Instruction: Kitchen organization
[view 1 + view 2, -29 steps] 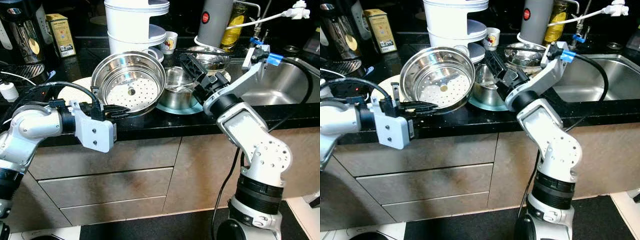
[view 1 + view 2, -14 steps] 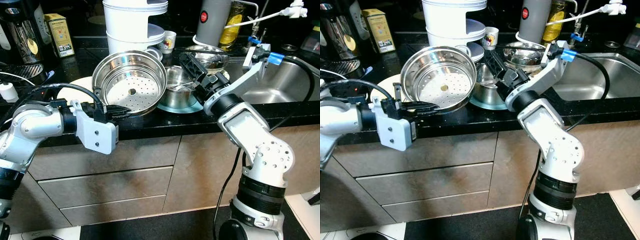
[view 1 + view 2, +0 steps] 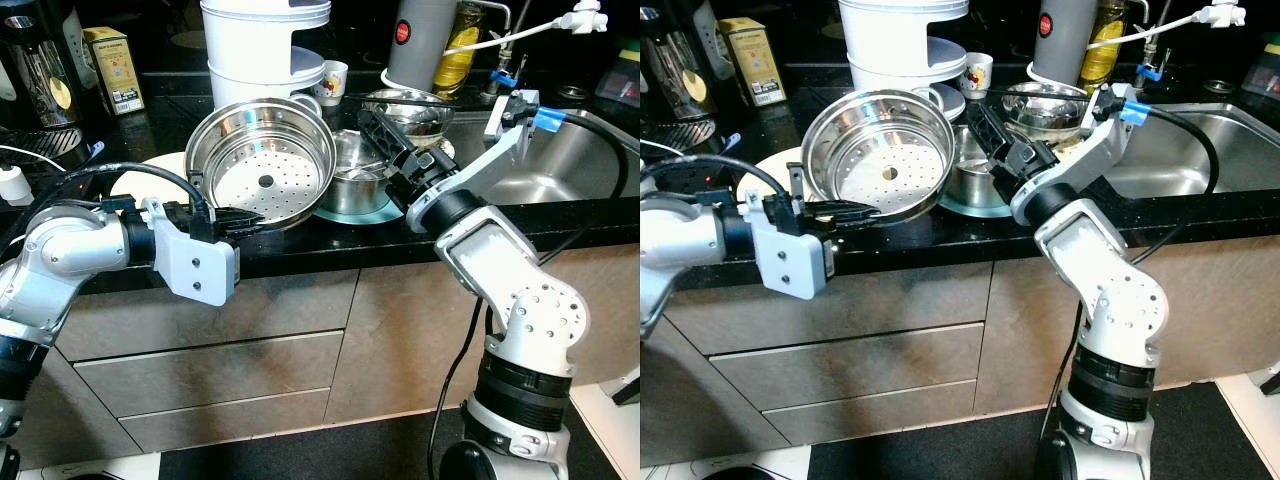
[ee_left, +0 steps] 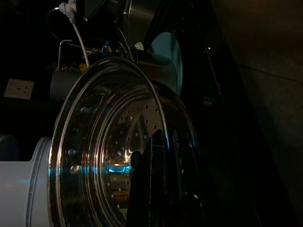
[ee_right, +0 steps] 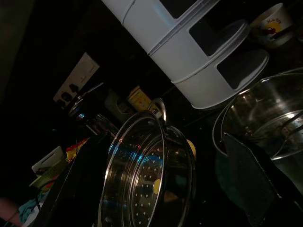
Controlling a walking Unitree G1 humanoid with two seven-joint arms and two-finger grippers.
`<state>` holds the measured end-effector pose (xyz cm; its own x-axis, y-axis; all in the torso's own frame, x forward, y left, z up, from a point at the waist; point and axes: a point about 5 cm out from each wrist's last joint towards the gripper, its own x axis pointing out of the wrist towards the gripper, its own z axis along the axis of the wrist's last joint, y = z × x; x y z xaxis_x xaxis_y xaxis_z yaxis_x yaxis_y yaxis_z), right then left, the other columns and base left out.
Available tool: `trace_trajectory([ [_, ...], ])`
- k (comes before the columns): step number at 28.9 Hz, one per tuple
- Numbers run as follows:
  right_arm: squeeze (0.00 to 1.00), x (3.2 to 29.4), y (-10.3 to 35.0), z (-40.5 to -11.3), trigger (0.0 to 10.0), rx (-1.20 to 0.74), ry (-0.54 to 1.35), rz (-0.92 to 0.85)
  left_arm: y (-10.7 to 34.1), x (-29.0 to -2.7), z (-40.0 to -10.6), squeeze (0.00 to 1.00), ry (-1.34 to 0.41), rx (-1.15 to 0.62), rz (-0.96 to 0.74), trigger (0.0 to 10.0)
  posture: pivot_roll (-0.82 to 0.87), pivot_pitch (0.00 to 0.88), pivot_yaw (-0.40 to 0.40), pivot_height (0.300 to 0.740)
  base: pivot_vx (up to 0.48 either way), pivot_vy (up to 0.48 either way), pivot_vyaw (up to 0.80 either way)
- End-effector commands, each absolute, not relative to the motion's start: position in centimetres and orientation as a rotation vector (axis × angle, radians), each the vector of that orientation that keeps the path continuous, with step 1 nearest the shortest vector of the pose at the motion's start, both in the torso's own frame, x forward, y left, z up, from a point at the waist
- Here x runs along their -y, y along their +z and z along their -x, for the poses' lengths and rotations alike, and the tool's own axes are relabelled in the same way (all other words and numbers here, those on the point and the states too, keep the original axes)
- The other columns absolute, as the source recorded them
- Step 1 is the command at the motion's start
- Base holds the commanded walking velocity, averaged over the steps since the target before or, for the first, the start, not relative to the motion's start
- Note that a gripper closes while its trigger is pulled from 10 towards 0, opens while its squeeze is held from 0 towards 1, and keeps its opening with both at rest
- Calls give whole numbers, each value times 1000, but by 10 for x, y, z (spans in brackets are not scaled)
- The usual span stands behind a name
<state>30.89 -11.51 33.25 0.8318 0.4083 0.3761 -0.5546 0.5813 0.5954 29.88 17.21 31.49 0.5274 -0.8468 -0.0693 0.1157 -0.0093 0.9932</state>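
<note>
Steamer basket (image 3: 262, 165) tipped slightly further upright, clamped at its 6 o'clock rim by left gripper (image 3: 238, 217); right gripper (image 3: 385, 135) spread beside pot (image 3: 352, 178), neither gripper rising.

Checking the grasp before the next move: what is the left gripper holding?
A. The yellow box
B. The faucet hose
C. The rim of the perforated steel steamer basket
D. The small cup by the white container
C: the left gripper is closed on the near rim of the tilted steamer basket, its perforated bottom facing the camera.

Shiny perforated metal steamer basket (image 3: 262, 165) held above glossy black stone counter (image 3: 330, 238)
</note>
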Motion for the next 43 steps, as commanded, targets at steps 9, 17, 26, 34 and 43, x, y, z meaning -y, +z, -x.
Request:
trace_trajectory([
  [9, 0, 114, 333, -304, 10000, 213, 580, -755, 315, -167, -292, 0, -907, 728, -1374, 10000, -8, 143, -30, 740, 0, 0, 0],
  [17, 0, 113, 331, -303, 10000, 207, 580, -748, 313, -170, -294, 0, -893, 702, -1368, 10000, -10, 148, -32, 740, 0, -253, 0],
  [26, 0, 113, 330, -302, 10000, 202, 583, -746, 313, -170, -293, 0, -898, 702, -1352, 10000, -12, 150, -35, 740, 0, 0, 0],
  [34, 0, 110, 330, -302, 10000, 194, 590, -739, 316, -169, -292, 0, -892, 720, -1339, 10000, -13, 153, -38, 740, 0, 0, 0],
  [43, 1000, 103, 331, -298, 10000, 183, 647, -744, 314, -166, -289, 0, -918, 756, -1390, 10000, -14, 154, -39, 740, 0, 0, 0],
])
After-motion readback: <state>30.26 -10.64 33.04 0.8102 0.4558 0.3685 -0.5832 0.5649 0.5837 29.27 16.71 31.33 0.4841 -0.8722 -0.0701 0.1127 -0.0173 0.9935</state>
